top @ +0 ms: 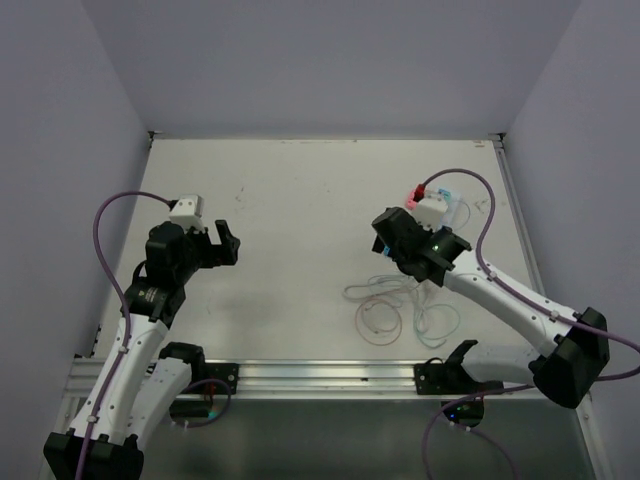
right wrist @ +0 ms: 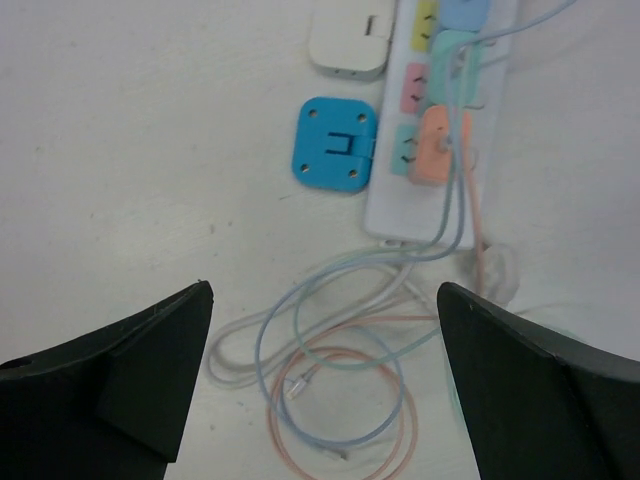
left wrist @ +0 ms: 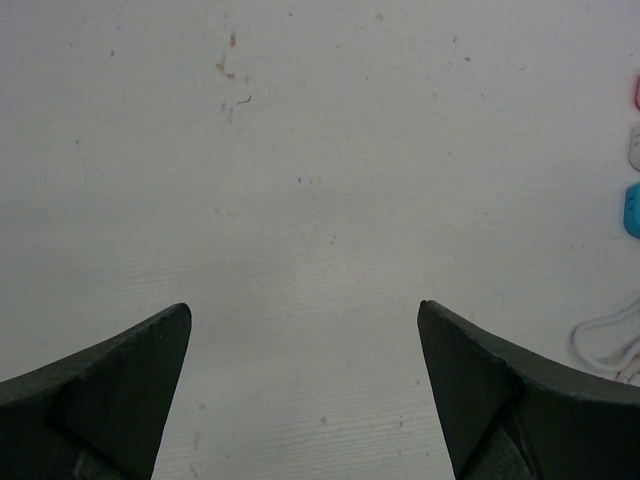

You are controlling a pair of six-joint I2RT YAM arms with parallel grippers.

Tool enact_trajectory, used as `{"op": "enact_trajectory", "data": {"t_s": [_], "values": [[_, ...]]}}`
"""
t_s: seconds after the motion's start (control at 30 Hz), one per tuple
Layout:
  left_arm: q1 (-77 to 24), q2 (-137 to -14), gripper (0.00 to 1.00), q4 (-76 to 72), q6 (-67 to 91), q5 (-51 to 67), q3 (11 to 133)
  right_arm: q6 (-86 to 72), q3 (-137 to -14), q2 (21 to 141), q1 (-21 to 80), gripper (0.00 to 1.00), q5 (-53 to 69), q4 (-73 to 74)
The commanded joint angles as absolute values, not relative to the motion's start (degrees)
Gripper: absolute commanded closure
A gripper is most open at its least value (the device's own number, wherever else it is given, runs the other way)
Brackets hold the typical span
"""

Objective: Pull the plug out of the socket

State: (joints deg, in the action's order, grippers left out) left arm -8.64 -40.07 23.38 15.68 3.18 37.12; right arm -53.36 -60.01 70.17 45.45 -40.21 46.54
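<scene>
Right gripper [right wrist: 325, 300] hangs over the table [left wrist: 300, 150] with its jaws spread wide, nothing between them. Just ahead of it lies the socket [right wrist: 395, 205], the long white strip, far right side of the table. A blue square adapter [right wrist: 335, 145] lies flat just left of the strip, right up against it, a white adapter [right wrist: 348, 40] beyond. 1 orange plug [right wrist: 440, 145] sits in the strip. Loose cables [right wrist: 330, 390] coil below. Left gripper [left wrist: 302, 310] gapes wide too, empty, well apart from it all.
</scene>
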Motion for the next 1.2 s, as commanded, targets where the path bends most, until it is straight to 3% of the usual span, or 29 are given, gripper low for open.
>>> {"op": "enact_trajectory", "data": {"t_s": [0.0, 0.33, 0.7, 1.17], "values": [[-8.2, -39.9, 0.0, 21.4, 16.0, 3.0, 38.1, -53.6, -58.1, 67.9, 39.3, 0.01, -43.5, 48.2], [-8.1, -39.9, 0.0, 21.5, 16.1, 3.1, 38.1, -48.3, -49.5, 68.1, 27.7, 0.01, -36.2, 34.3], [-8.2, -39.7, 0.0, 21.7, 16.2, 2.7, 38.1, -46.3, -40.8, 73.7, 23.7, 0.01, -27.2, 20.6], [-8.1, -40.0, 0.01, 21.5, 16.3, 2.9, 38.1, -42.5, -34.6, 74.8, 23.5, 0.01, -26.4, 13.0]]}}
